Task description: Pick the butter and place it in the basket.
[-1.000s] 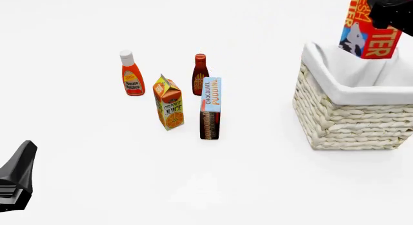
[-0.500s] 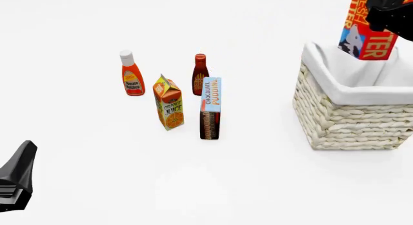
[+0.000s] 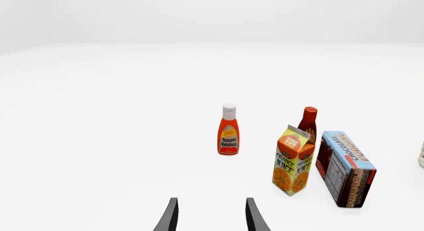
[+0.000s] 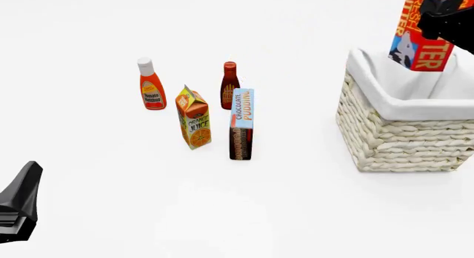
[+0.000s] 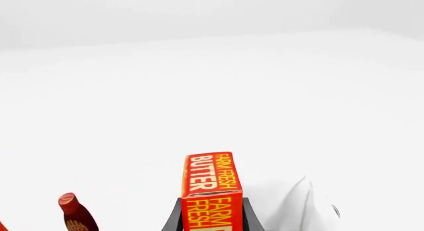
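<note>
The butter [image 4: 420, 31] is a red-orange box hanging upright above the far side of the basket [image 4: 403, 133]. That basket is a large cream wicker one lined with white cloth. My right gripper [image 4: 447, 19] is shut on the butter's side. In the right wrist view the butter [image 5: 212, 184] stands between the two dark fingers [image 5: 174, 218], with the cloth rim [image 5: 301, 206] just beyond. My left gripper [image 4: 21, 205] rests low at the near left, far from both. Its fingers [image 3: 171, 216] stand apart, open and holding nothing.
A group of groceries stands left of the basket: a ketchup bottle [image 4: 152, 85], an orange juice carton [image 4: 194, 118], a dark red sauce bottle [image 4: 230, 83] and a tall chocolate pudding box [image 4: 241, 124]. The same group shows ahead in the left wrist view, with the pudding box nearest.
My right gripper has shifted slightly leftward with the butter, which now hangs a little lower above the basket. The left arm has not moved.
</note>
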`<control>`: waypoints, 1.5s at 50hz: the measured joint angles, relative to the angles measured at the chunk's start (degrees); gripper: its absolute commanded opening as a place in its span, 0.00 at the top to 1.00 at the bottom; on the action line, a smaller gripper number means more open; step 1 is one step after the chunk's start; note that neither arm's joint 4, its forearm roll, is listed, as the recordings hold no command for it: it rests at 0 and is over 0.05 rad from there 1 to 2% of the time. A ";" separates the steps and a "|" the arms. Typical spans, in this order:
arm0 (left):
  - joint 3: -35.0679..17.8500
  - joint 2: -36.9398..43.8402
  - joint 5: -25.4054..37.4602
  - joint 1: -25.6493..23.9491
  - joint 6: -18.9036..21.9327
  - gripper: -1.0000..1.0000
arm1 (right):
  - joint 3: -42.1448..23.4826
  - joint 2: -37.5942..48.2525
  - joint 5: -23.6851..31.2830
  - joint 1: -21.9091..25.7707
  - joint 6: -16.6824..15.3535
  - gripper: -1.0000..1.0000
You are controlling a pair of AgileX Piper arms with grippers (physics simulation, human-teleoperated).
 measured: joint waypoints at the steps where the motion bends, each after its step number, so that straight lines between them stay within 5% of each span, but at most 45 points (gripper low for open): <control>1: 0.00 0.00 0.00 0.00 0.00 0.00 | 0.02 0.14 -0.11 -0.06 0.02 1.00; 75: 0.00 0.00 0.00 0.00 0.00 0.00 | 1.36 6.16 -5.81 -4.65 1.45 1.00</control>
